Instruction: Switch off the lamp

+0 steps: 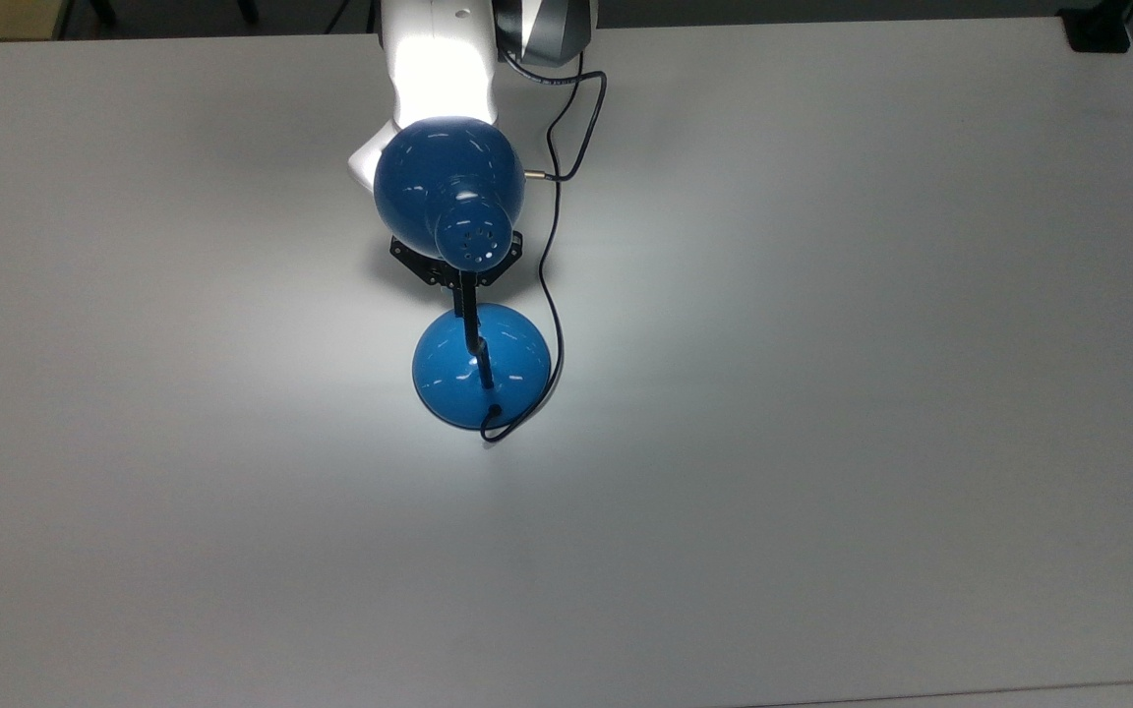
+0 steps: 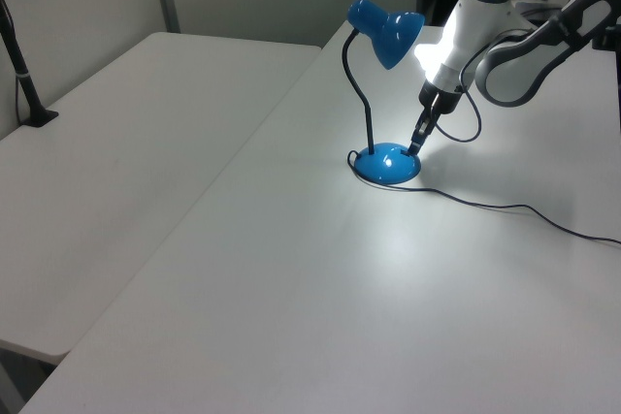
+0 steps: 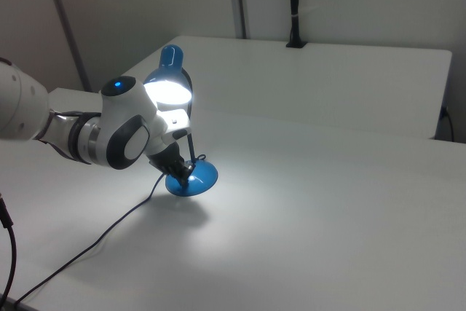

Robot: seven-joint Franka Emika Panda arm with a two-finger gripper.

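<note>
Lamp lit, switch not yet pressed

The lamp (image 2: 386, 160) stands at the upper middle of the left view, on the white table (image 2: 320, 317), its shade throwing a bright pool; so the task is judged undone. The claw (image 2: 415, 147) sits at the edge of the lamp's round base, at or just above it; its fingers are together. No containers are on the table.

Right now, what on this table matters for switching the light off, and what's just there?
Part of the job:
lamp, lit
gripper, at the lamp's base

Just there:
white table
black post on the neighbouring table
</note>
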